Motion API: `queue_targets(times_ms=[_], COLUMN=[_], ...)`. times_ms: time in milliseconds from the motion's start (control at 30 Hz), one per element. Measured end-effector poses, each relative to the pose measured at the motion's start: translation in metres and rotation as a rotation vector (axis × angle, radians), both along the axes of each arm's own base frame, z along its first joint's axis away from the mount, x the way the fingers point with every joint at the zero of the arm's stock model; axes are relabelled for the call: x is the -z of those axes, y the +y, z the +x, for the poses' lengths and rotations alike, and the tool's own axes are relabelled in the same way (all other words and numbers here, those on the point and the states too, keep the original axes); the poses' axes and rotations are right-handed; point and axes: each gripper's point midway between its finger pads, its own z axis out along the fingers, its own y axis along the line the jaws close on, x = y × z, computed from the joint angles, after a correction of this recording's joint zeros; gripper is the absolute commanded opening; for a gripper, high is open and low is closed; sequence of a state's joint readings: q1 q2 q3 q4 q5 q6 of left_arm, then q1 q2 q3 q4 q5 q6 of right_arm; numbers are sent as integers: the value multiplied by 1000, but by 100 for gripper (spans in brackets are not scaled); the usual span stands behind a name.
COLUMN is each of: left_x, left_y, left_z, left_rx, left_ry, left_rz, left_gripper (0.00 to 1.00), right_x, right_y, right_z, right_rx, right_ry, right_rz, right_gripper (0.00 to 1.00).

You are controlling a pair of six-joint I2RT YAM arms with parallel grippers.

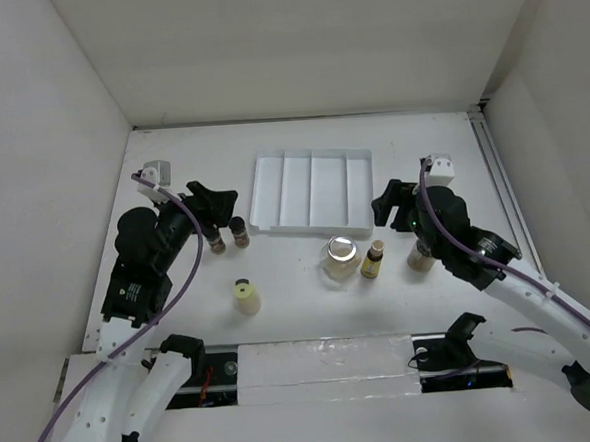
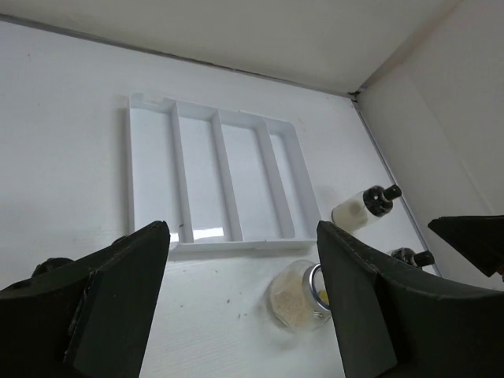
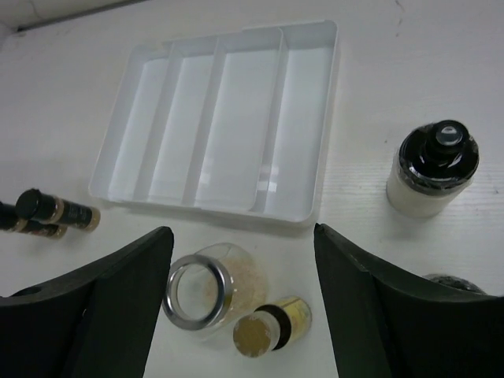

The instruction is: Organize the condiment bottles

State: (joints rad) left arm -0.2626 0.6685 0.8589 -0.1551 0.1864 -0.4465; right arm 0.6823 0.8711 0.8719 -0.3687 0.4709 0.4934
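The condiment bottles stand in front of the white ridged tray (image 1: 311,190). Two black-capped brown shakers (image 1: 228,237) stand by my open, empty left gripper (image 1: 217,201). A pale cream bottle (image 1: 246,296) stands nearer the front. The clear silver-lidded jar (image 1: 340,258) and slim yellow bottle (image 1: 373,259) stand mid-table, below my open, empty right gripper (image 1: 386,203). The right wrist view shows the jar (image 3: 209,291) and yellow bottle (image 3: 272,327) between the open fingers (image 3: 94,315), and a black-capped pale shaker (image 3: 431,169) to the right. The left wrist view shows the jar (image 2: 303,295) by the right finger (image 2: 370,307).
The tray's compartments hold nothing in the left wrist view (image 2: 220,181) and the right wrist view (image 3: 220,118). A tan shaker (image 1: 420,258) is partly hidden under my right arm. White walls enclose the table on three sides. A rail runs along the right edge (image 1: 498,184).
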Motion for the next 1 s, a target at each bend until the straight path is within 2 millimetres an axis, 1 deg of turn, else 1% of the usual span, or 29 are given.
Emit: queue_targets(times_ms=[67, 133, 167, 200, 267, 300, 367, 433, 500, 567, 600, 633, 667, 767, 800, 833, 867, 900, 1000], left_x=[4, 7, 10, 11, 15, 18, 23, 26, 26, 24, 24, 24, 24, 24, 24, 24, 24, 24, 24], left_y=[-2, -4, -5, -6, -7, -7, -8, -7, -8, -9, -10, -10, -10, -11, -11, -11, -11, -11, -11], left_z=[3, 5, 6, 7, 9, 9, 10, 11, 12, 11, 11, 11, 11, 11, 11, 11, 11, 11, 11], left_rx=[12, 23, 27, 31, 36, 43, 53, 56, 62, 70, 72, 75, 76, 78, 78, 78, 78, 78, 78], left_ry=[12, 20, 26, 28, 25, 29, 35, 37, 36, 32, 29, 29, 29, 29, 29, 29, 29, 29, 29], left_rz=[9, 19, 24, 27, 32, 33, 36, 37, 37, 35, 34, 34, 33, 33, 33, 33, 33, 33, 33], left_gripper=[70, 67, 60, 56, 53, 49, 49, 49, 49, 49, 49, 49, 49, 49, 49, 49, 49, 49, 49], right_x=[3, 11, 17, 23, 35, 40, 50, 59, 69, 81, 84, 92, 97, 110, 113, 116, 117, 117, 116], right_y=[4, 8, 10, 11, 12, 11, 11, 13, 16, 19, 20, 22, 24, 29, 29, 29, 29, 29, 26], right_z=[-8, -15, -19, -22, -29, -32, -36, -38, -40, -40, -40, -41, -41, -41, -41, -41, -41, -40, -38], right_rx=[-30, -57, -70, -81, -97, -102, -110, -118, -129, -137, -141, -144, -149, -162, -164, -163, -163, -159, -136], right_ry=[34, 76, 99, 125, 171, 190, 225, 252, 284, 320, 330, 353, 368, 405, 414, 422, 424, 423, 413], right_rz=[-8, -23, -32, -45, -60, -64, -72, -76, -84, -98, -100, -112, -117, -127, -131, -136, -139, -140, -141], right_gripper=[79, 79, 79, 79, 79, 79, 79, 74, 74, 68, 68, 67, 63, 55, 47, 43, 38, 31, 19])
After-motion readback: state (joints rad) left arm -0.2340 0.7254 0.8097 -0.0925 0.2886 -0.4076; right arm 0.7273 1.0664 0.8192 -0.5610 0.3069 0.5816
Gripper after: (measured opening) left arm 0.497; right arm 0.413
